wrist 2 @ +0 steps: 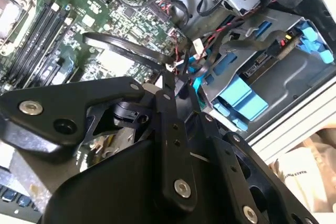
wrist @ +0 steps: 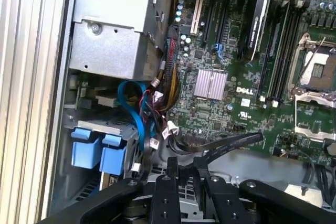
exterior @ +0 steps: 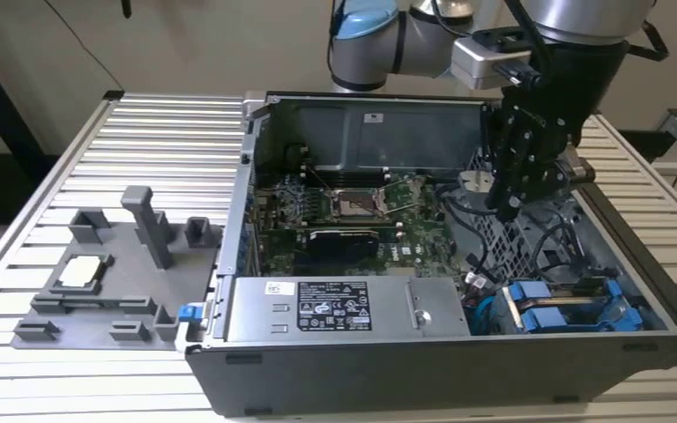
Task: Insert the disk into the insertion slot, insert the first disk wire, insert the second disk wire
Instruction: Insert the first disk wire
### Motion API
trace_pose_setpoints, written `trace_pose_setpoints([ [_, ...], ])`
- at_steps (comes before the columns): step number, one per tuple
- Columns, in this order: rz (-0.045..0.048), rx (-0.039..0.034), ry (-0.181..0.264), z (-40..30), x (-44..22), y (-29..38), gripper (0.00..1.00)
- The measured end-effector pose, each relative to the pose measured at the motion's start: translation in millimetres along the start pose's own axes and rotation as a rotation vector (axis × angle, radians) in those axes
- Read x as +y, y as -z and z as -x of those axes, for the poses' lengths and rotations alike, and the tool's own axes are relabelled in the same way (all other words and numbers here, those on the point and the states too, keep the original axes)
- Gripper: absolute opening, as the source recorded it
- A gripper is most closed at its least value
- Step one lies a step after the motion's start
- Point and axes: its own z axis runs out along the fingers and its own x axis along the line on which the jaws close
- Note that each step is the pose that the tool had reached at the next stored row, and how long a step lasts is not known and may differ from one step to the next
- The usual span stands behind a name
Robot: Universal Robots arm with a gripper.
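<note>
Hovering above loose wires (wrist: 150,113) beside the blue disk carriers (exterior: 556,315), the tool (exterior: 506,210) could snag one; it is partly open.

Open PC case (exterior: 433,370) on slatted metal table (exterior: 162,132). Inside: green motherboard (exterior: 351,233), bare CPU socket (exterior: 353,203), labelled power supply (exterior: 327,310) at near edge. Grey fixture plate (exterior: 115,264) with upright blocks at the exterior view's left of case.
</note>
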Motion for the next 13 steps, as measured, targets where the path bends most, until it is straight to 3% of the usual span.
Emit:
trace_pose_setpoints([
  [5,0.0019,0.0363,0.026,0.6,1.9,-1.6,0.27],
  [6,-0.0103,0.0405,0.03,0.9,3.2,-3.0,0.27],
  [7,-0.0244,0.0435,0.034,1.2,4.5,-3.8,0.27],
  [9,-0.0401,0.0464,0.038,1.5,5.9,-4.6,0.27],
  [12,-0.0487,0.0479,0.044,1.7,7.0,-4.8,0.24],
  [13,-0.0493,0.0478,0.045,1.6,7.0,-4.8,0.17],
])
